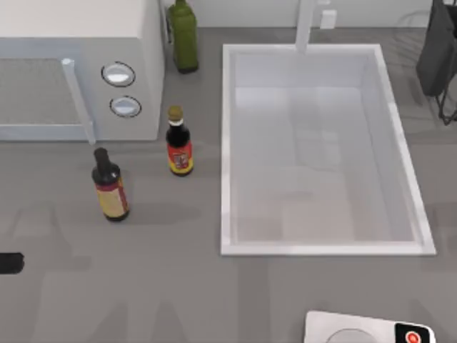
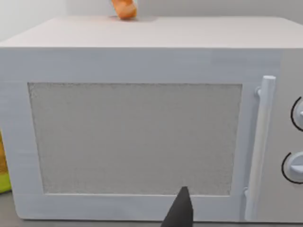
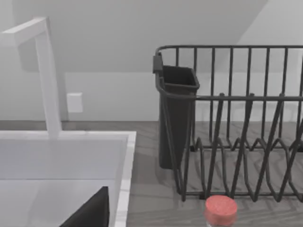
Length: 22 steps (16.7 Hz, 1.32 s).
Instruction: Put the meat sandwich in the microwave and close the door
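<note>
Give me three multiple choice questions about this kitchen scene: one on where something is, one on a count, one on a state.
1. Where is the orange lump?
A. In the sink
B. On top of the microwave
C. In the dish rack

2. How many knobs does the microwave have?
A. One
B. Two
C. Four

3. The door is:
A. Shut
B. Wide open
C. Removed

Answers: 1 B, the orange lump rests on its roof; 2 B, two round knobs beside the handle; 3 A, the panel sits flush.
</note>
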Motion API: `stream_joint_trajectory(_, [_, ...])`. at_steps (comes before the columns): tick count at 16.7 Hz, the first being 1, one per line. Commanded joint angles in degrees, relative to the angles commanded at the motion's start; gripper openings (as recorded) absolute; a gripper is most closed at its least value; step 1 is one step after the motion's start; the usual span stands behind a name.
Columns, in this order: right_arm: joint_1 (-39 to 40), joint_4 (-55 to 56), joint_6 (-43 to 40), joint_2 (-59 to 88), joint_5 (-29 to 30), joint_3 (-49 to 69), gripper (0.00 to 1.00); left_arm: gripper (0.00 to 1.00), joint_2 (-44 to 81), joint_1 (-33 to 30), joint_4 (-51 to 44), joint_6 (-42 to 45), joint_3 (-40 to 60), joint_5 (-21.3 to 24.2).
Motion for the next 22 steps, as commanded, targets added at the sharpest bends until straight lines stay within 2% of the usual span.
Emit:
stream_joint_trajectory(4, [0.00, 0.00, 0.00, 0.00, 0.00, 0.00, 1.00, 0.02, 0.00, 0.00, 0.00, 0.00, 0.00, 0.00])
stream_joint_trajectory(5, [0.00, 0.00, 0.00, 0.00, 0.00, 0.00, 1.00, 0.00, 0.00, 0.00, 0.00, 0.00, 0.00, 0.00])
stream_joint_trajectory(14, [0.00, 0.00, 0.00, 0.00, 0.00, 0.00, 1.00, 0.00, 0.18, -0.17, 0.03, 0.00, 0.14, -0.18])
stream_joint_trajectory(22, [0.00, 0.00, 0.00, 0.00, 0.00, 0.00, 1.00, 0.00, 4.73, -6.41, 0.78, 0.08, 4.00, -6.44])
